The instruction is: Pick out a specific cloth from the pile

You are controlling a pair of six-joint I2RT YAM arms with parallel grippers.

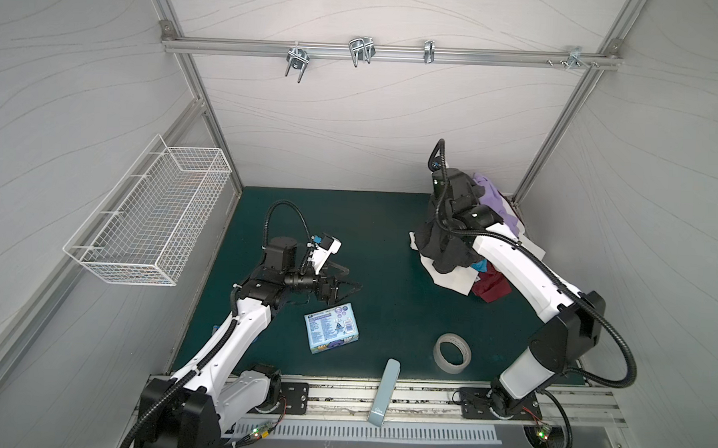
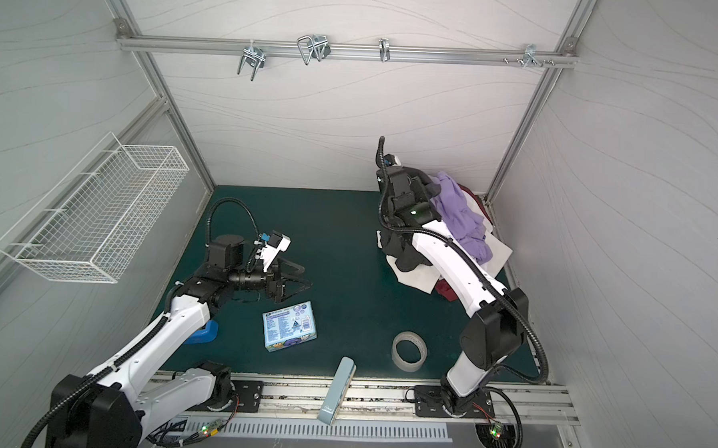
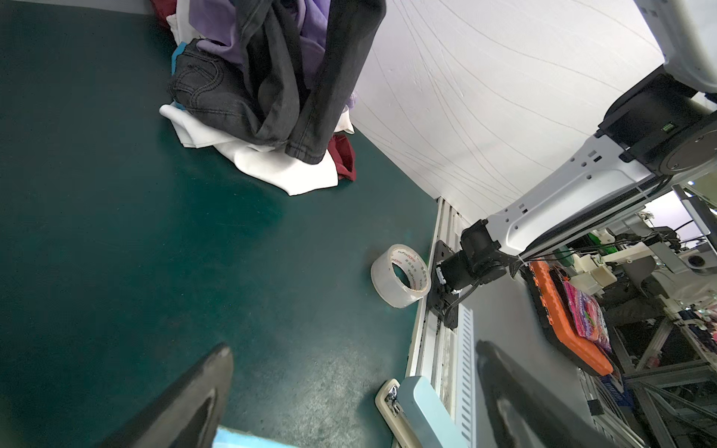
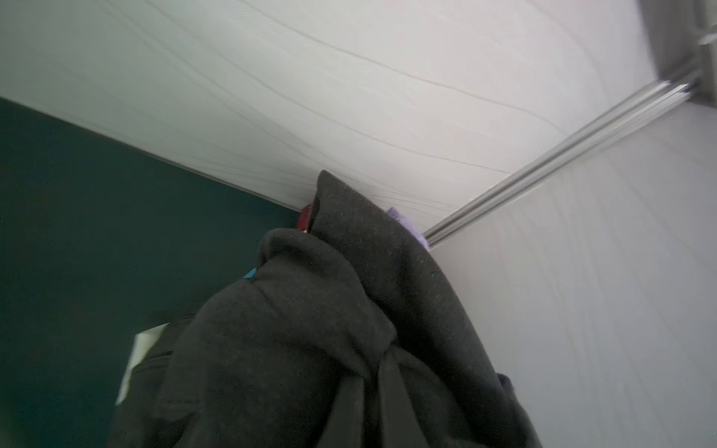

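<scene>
Cloth [image 1: 439, 249] of charcoal colour hangs long-ways down from the right claw [image 1: 443, 218], closed on its upper fold; its lower end rests on the pile [image 1: 498, 198] in the far right corner. Left claw [image 1: 353, 279] is open, empty, well apart, so I think the right one must lift.

The charcoal-grey cloth [image 3: 295, 77] hangs in folds, its lower end resting on the lilac, white and maroon pile [image 3: 271, 166].

Red print inside tape roll [image 3: 382, 277], partly legible "YuPin", blue box [image 1: 331, 328] label unreadable
</scene>
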